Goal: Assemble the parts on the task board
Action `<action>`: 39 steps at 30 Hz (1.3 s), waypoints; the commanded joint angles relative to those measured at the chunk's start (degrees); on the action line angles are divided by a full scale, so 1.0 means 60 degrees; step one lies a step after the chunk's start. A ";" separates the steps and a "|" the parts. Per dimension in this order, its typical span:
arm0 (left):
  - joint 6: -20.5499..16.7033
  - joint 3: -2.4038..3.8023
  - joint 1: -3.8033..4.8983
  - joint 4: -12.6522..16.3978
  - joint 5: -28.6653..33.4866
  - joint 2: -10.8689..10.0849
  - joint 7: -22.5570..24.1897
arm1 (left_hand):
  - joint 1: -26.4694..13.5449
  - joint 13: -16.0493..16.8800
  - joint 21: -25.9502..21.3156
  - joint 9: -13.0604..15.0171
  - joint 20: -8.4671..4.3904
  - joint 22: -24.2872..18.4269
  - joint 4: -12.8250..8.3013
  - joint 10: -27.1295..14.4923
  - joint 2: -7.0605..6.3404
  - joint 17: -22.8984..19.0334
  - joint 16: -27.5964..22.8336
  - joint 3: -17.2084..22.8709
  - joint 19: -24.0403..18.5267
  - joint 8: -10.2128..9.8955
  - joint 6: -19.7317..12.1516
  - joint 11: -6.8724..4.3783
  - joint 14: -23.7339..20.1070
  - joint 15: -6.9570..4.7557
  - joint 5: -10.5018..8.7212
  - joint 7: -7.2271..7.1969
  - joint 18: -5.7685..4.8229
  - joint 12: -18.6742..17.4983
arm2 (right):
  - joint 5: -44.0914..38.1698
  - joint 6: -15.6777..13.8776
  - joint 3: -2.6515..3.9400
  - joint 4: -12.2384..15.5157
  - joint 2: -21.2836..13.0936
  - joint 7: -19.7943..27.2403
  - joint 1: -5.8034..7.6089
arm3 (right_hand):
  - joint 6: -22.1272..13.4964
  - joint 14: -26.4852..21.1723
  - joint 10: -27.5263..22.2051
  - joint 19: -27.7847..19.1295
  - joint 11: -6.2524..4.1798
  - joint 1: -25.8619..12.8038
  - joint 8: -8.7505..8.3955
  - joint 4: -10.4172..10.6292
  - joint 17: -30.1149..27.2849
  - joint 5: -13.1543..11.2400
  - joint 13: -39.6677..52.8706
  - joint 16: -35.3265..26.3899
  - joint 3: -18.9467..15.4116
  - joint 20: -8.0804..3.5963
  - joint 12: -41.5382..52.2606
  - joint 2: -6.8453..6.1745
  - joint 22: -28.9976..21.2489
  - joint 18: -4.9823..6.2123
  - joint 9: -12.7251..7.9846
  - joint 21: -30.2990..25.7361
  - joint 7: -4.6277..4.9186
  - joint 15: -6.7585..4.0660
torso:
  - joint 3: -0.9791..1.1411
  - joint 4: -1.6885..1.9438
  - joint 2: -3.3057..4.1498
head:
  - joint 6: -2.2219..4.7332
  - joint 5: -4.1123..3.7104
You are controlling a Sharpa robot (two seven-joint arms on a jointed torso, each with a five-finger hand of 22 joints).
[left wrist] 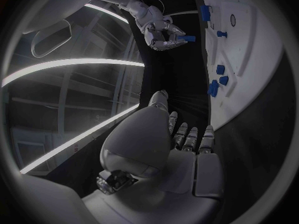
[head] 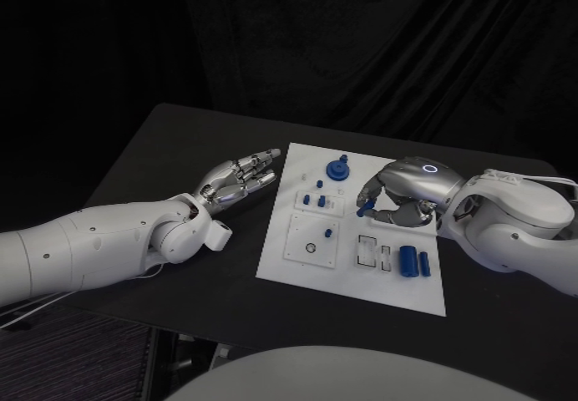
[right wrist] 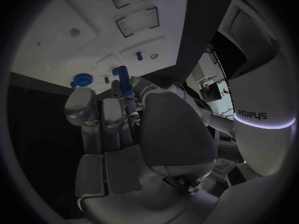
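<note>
Assembly appears partial: the right hand [head: 398,199] pinches a small blue peg [head: 362,209] above the task board [head: 349,280], the left hand [head: 239,180] rests beside it with fingers apart, and loose blue cylinders [head: 416,260] remain unplaced.

left arm [head: 90,246] – smooth white shell, small dark screw dots | left hand [head: 239,180] – silver, segmented fingers | right arm [head: 518,221] – white, rounded casing | right hand [head: 403,194] – silver, glowing ring on its back, "sharpa" lettering at the wrist
</note>
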 commanded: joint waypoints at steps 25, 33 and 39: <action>0.0257 0.0009 -0.0023 -0.0071 -0.0025 0.0188 0.0737 | 0.0139 0.0011 -0.0007 0.0007 0.0063 0.0039 -0.0007 -0.0006 0.0048 -0.0010 -0.0034 0.0100 -0.0002 0.0006 -0.0048 0.0122 0.0013 0.0100 0.0048 0.0107 0.0087 0.0025 | -0.1927 0.0281 0.0004 -0.0967 0.2420 0.0658 -0.1012 | -0.0068 0.0304 0.0122 0.0244 -0.0057 0.0095 -0.0104 -0.0227 0.0614 0.0025 -0.0012 0.0496 0.0098 -0.0014 -0.0149 -0.0126 0.1441 -0.0221 0.0077 0.0742 0.0075 -0.0028 | -0.0008 0.0036 -0.0025 | -0.0002 0.0006; 0.0297 0.0009 -0.0028 -0.0099 -0.0025 0.0220 0.0726 | 0.0143 0.0010 -0.0006 0.0005 0.0067 0.0043 -0.0011 -0.0008 0.0062 -0.0010 -0.0034 0.0112 0.0000 0.0004 -0.0060 0.0127 0.0013 0.0113 0.0050 0.0113 0.0081 0.0024 | -0.1972 0.0282 0.0004 -0.1074 0.2473 0.0686 -0.1075 | -0.0067 0.0304 0.0142 0.0244 -0.0058 0.0121 -0.0115 -0.0261 0.0621 0.0025 -0.0008 0.0503 0.0116 -0.0014 -0.0156 -0.0128 0.1441 -0.0221 0.0085 0.0752 0.0079 -0.0029 | 0.0001 0.0036 -0.0012 | -0.0002 -0.0003; 0.0346 0.0009 -0.0040 -0.0113 -0.0025 0.0239 0.0704 | 0.0147 0.0009 -0.0005 0.0005 0.0074 0.0047 -0.0016 -0.0013 0.0079 -0.0010 -0.0034 0.0126 0.0002 0.0002 -0.0065 0.0131 0.0013 0.0128 0.0056 0.0122 0.0073 0.0015 | -0.1979 0.0327 0.0004 -0.1117 0.2478 0.0686 -0.1118 | -0.0067 0.0304 0.0142 0.0244 -0.0058 0.0121 -0.0115 -0.0261 0.0621 0.0025 -0.0008 0.0503 0.0116 -0.0014 -0.0156 -0.0128 0.1441 -0.0221 0.0085 0.0752 0.0079 -0.0029 | -0.0003 0.0017 -0.0001 | -0.0002 0.0038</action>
